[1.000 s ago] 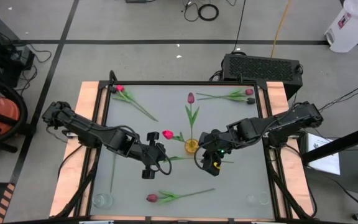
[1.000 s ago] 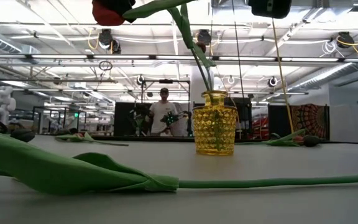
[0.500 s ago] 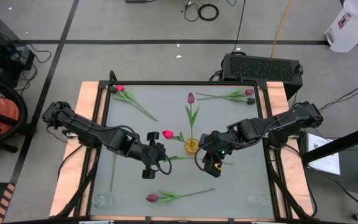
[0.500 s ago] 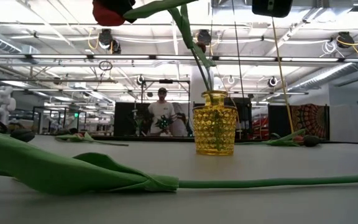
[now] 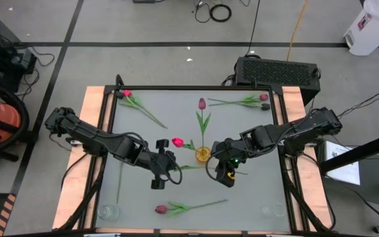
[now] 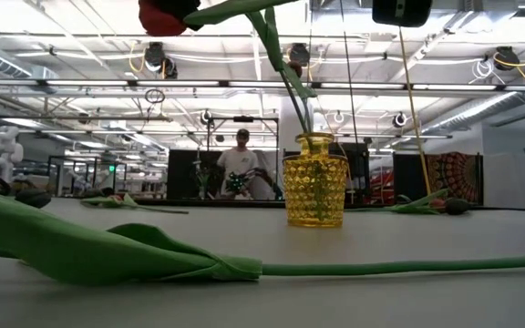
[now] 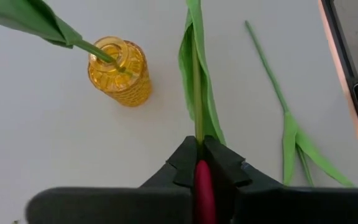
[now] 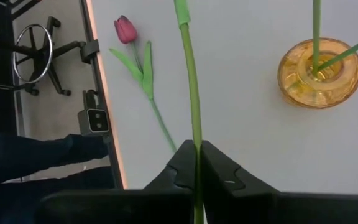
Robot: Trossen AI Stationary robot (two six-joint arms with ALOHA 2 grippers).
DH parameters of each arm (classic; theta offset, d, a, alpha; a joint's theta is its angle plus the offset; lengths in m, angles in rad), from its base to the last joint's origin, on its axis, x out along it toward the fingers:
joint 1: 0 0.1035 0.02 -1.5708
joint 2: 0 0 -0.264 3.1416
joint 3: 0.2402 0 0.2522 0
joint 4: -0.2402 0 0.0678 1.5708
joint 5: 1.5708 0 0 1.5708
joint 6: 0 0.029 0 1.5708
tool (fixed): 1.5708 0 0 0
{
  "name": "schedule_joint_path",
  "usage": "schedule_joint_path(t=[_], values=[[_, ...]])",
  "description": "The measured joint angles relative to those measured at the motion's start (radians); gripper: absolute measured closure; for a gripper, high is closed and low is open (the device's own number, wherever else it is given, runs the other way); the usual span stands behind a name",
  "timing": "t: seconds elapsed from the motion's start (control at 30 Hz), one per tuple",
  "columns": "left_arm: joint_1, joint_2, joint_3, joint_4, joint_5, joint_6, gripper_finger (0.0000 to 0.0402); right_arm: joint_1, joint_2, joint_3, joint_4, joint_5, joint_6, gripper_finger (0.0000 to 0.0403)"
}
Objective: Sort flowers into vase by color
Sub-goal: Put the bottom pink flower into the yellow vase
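We reach both arms inward over the table's middle. Our left gripper [image 7: 199, 158] has its fingers slightly apart, and our right gripper [image 8: 197, 162] is pinched closed.

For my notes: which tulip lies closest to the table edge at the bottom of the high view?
The dark pink tulip lying crosswise; all other heads are by the vase or farther up.

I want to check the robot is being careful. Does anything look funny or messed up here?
Nothing is spilled or broken. The yellow vase stands upright. One odd thing: both tools pinch a flower at once, the left tool a green stem with a leaf, the right tool a thin stem.
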Motion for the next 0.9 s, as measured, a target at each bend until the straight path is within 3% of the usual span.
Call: schedule_joint_path(t=[0.17, 0.57, 0.9], values=[[0.0, 0.0, 0.0, -0.003, 0.002, -0.033, 0.0338, 0.0, 0.0, 0.0, 0.0, 0.003, -0.008, 0.0402], [0.0, 0.0, 0.0, -0.021, 0.01, -0.121, 0.0292, 0.0, 0.0, 0.0, -0.029, 0.006, -0.022, 0.0403], [0.0, 0.0, 0.0, -0.158, 0.017, -0.209, 0.0246, 0.0, 0.0, 0.0, -0.037, 0.027, -0.044, 0.0403]])
